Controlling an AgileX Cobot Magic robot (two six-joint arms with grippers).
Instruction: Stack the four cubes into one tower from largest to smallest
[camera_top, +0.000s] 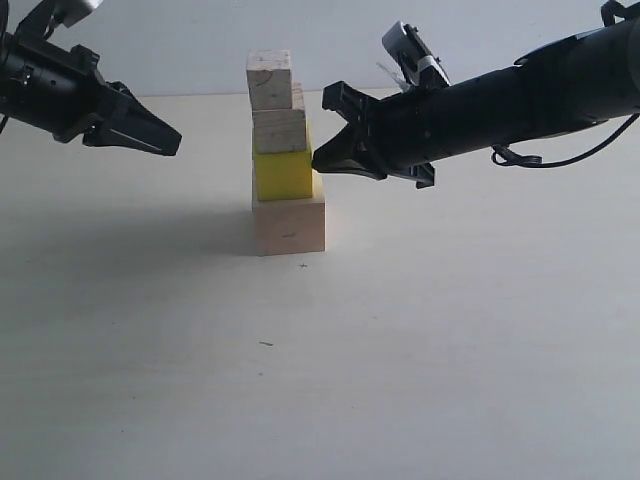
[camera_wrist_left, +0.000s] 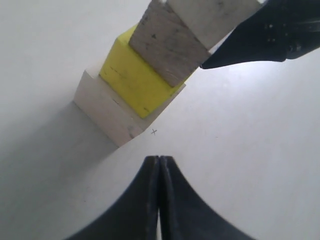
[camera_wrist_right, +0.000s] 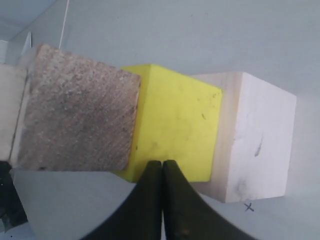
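Note:
The tower stands mid-table: the large pale wooden cube (camera_top: 290, 228) at the base, the yellow cube (camera_top: 283, 175) on it, then the grained wooden cube (camera_top: 279, 130), with the smallest wooden cube (camera_top: 270, 80) uppermost. The upper cubes sit slightly offset from one another. My right gripper (camera_top: 316, 161) is shut and empty, its tip right beside the yellow cube (camera_wrist_right: 175, 125), and I cannot tell if it touches. In its own wrist view the right gripper (camera_wrist_right: 162, 162) points at that cube. My left gripper (camera_top: 177, 146) hovers shut and empty, well left of the tower; the left wrist view shows this gripper (camera_wrist_left: 159, 159) closed.
A small pen cross (camera_top: 303, 266) marks the pale table (camera_top: 420, 360) just in front of the tower's base. A pale wall rises behind the table. The right arm's black cable (camera_top: 560, 158) hangs at the far right.

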